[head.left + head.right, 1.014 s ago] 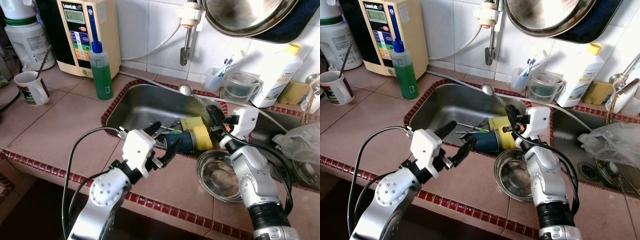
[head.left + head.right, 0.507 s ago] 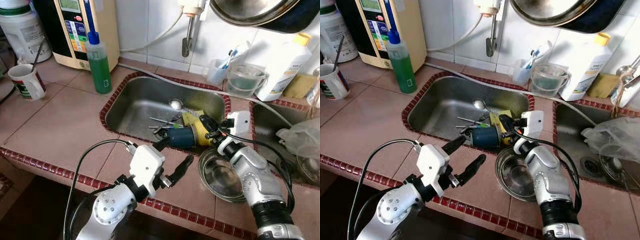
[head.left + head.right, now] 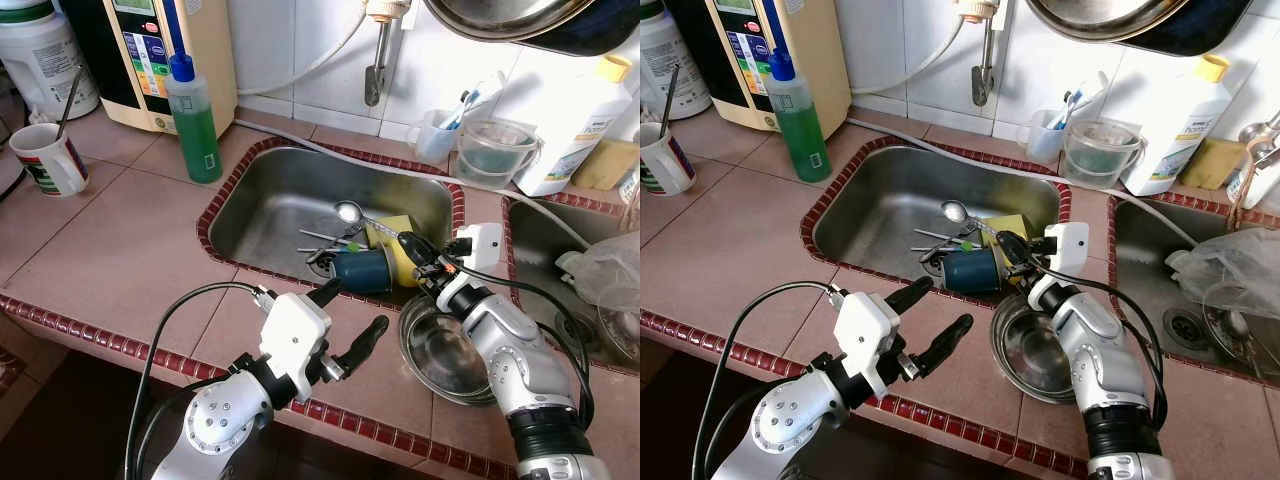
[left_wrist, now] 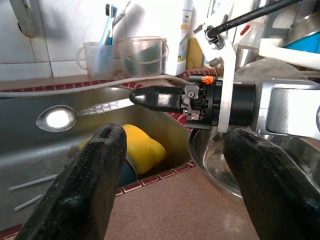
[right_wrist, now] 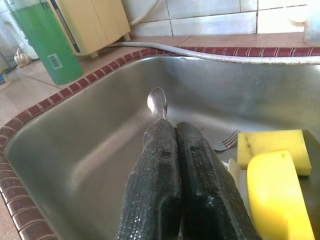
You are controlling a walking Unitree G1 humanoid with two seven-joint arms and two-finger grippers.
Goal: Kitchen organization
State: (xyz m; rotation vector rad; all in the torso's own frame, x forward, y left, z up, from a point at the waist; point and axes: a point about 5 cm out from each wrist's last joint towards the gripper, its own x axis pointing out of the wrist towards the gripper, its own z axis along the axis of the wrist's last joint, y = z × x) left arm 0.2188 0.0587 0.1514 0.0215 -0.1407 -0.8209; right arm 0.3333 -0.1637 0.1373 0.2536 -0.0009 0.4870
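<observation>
Two pincers are working over a tiled desk (image 3: 120,250) with a steel sink (image 3: 270,200) at centre frame

Item 1, right pincer (image 3: 410,247): fingers are pressing together on the handle of a spoon (image 3: 349,211), holding it lifted over the right half of the sink, bowl end pointing toward upper left of the frame. The right wrist view is showing the spoon bowl just beyond the closed fingertips (image 5: 162,132).

Item 2, left pincer (image 3: 350,315): fingers are standing spread, holding nothing, hovering over the desk at the sink's near rim, lower centre of the frame.

Item 3, sink contents: a dark blue cup (image 3: 360,270) is lying on its side with a yellow sponge (image 3: 400,255) against it; a fork and other cutlery (image 3: 320,242) are lying loose to the cup's left.

Item 4, steel bowl (image 3: 440,350): sitting on the desk in front of the sink's right end, beneath the right forearm.

Item 5, surroundings: green soap bottle (image 3: 195,120) and mug (image 3: 45,160) at upper left; white bottle (image 3: 575,125) and clear tub (image 3: 495,150) at upper right.

Risks, as judged: the grip is looking narrow and near the handle's end, so the spoon is likely to pivot or slide out during a swing, dropping back among the cutlery. The right forearm is passing close over the steel bowl and could knock it. The idle left pincer is sitting near the right arm's path, so a collision is possible
</observation>
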